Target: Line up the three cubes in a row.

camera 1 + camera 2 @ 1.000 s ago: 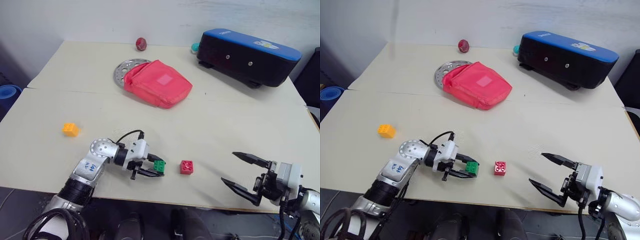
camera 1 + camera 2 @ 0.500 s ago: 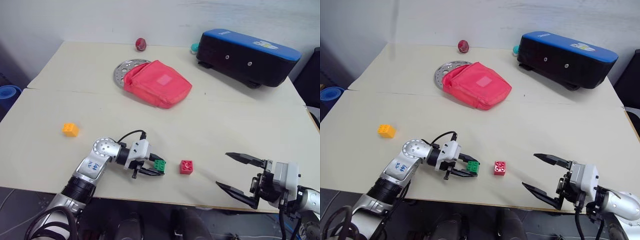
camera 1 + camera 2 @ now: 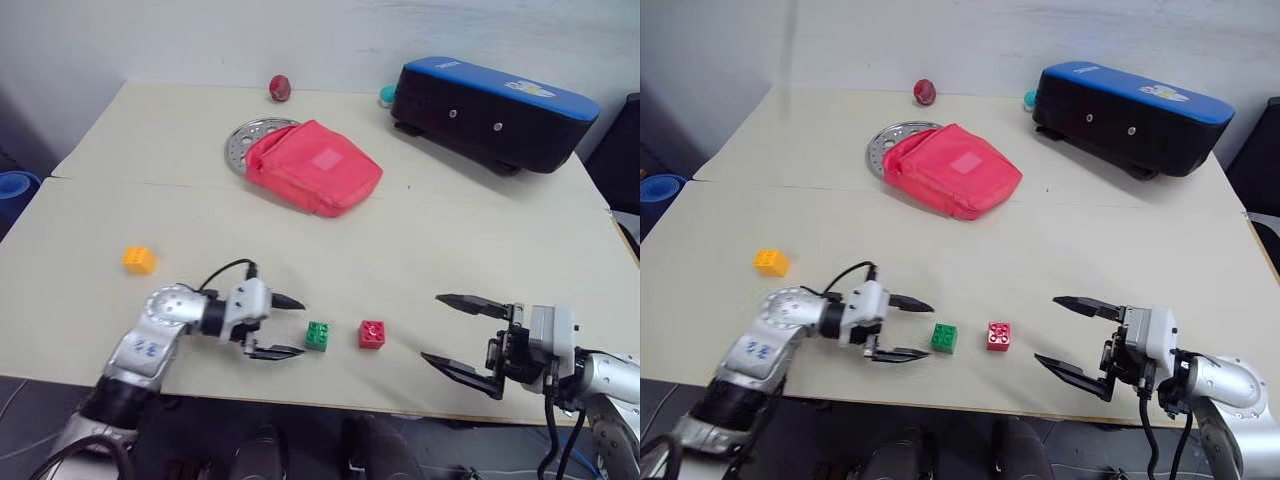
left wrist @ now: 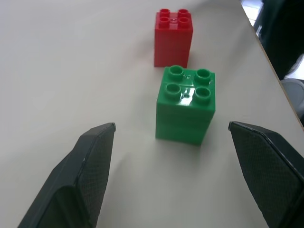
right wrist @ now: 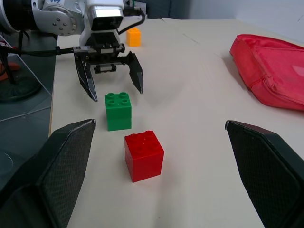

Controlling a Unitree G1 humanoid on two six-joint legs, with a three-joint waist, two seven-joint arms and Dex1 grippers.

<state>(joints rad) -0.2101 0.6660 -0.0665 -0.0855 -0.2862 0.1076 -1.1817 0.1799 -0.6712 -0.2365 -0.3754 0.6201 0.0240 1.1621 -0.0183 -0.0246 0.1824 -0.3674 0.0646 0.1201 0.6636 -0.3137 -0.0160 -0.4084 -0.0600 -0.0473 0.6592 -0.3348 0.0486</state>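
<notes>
green cube (image 3: 319,335): on the table near its front edge, studs up, standing free; nothing touching it.
red cube (image 3: 372,334): just right of green, small gap betw. them, same line along the front edge, studs up.
orange-yellow cube (image 3: 139,259): well apart from the other two, off to the robot's left and a bit farther back; alone on the table.
row status: red + green side by side, orange-yellow not w/ them.
left gripper (image 3: 290,326): fingers spread apart, empty; tips point toward green cube from its left, just short of it, no contact. In left wrist view the green cube (image 4: 185,105) sits betw. the two fingers (image 4: 90,166) w/ clear table on both sides, red cube (image 4: 173,38) beyond it.
right gripper (image 3: 455,332): jaws wide apart, empty; hovers near the front edge, right of red cube, well apart from it, tips pointing left toward the cubes.
table (image 3: 450,250): pale cream top, seam running across the middle.
red pouch (image 3: 313,167): mid-back of table, lying partly over a round metal plate (image 3: 241,142).
dark red ball (image 3: 279,87): far back near the wall.
black case w/ blue top (image 3: 492,112): back right corner; small teal thing (image 3: 387,95) just at its left end, can't tell what.
</notes>
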